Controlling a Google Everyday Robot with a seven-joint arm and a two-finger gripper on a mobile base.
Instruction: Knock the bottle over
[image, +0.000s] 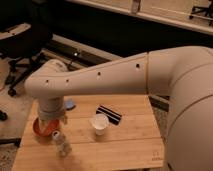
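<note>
The bottle (61, 143) is small, clear and slim with a white cap. It stands upright near the front left of the wooden table (125, 146). My gripper (50, 121) hangs from the white arm's wrist just behind and above the bottle, over an orange bowl (39, 129). The wrist partly hides the bowl. A white paper cup (99, 124) stands upright to the right of the bottle.
A black flat object (109, 114) lies behind the cup. A blue item (70, 104) sits at the table's back left. My big white arm (150, 75) spans the view from the right. An office chair (20, 45) stands on the floor at the left.
</note>
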